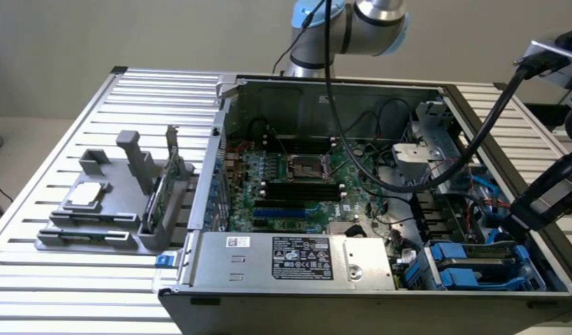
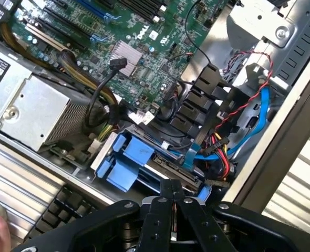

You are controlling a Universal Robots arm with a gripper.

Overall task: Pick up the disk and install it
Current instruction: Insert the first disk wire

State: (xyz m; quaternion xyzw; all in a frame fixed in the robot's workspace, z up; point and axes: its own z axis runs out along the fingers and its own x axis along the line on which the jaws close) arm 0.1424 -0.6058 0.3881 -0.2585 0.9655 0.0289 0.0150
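- Gripper [image 2: 172, 191] shut, holding nothing — poised above a corner of the computer case [image 1: 360, 310].
- Disk [image 2: 127, 160] in blue carrier, seated inside the case at that corner.

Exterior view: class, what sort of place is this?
Probably a robotics workbench: an open computer case with its circuit board bared lies on a slatted metal table, a robot arm above it.

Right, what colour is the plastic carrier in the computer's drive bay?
Blue carrier, clearest in the wrist view.
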